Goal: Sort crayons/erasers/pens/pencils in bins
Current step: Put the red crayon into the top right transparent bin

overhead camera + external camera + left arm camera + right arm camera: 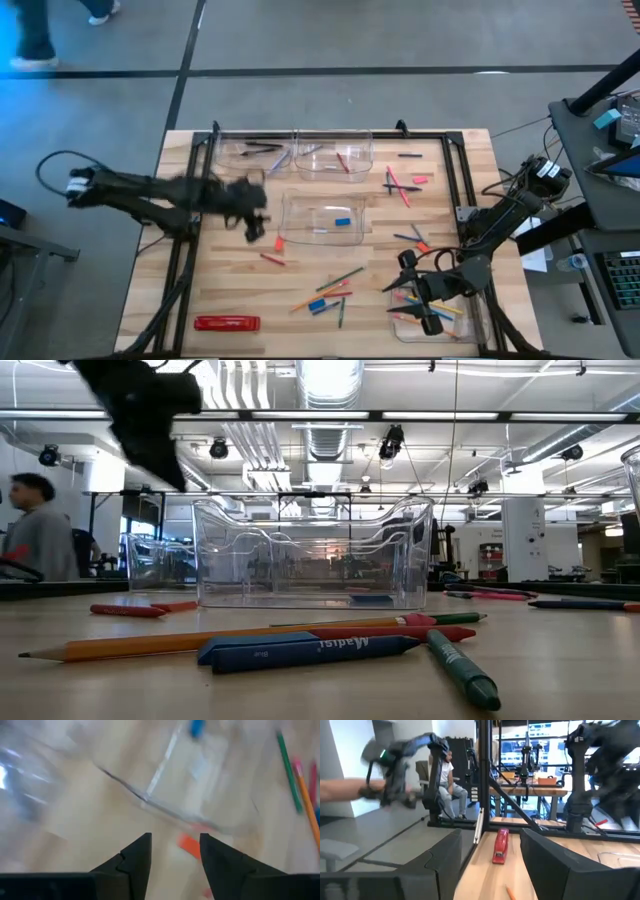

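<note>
The task's things are part sorted, part loose. Four bins are seen in the high view: two side by side at the far edge, the left one [250, 152] holding dark pens, the right one [335, 158] a red stick; a middle bin [322, 218] holding a blue eraser [343, 221]; and a fourth [432, 318] at the near right corner, under the right arm, with pencils in it. Pencils, pens and crayons are scattered on the table [230, 290] — a cluster near the front centre [330, 292], another at the far right [400, 185] — and a red stapler [227, 323] lies at the near left.

A small orange-red piece [189, 845] lies just beside the middle bin's near left corner; whether it is an eraser or a crayon cannot be told. The left gripper [175, 851] is held above it with jaws parted and nothing between them — blurred, so apparently in motion. The step in hand is judged to be a fresh pick. A descent onto the piece, clear of the bin wall, is called for next, then a carry to the matching bin.

The right gripper [487, 852] is parked over the near right bin, jaws apart and empty.
</note>
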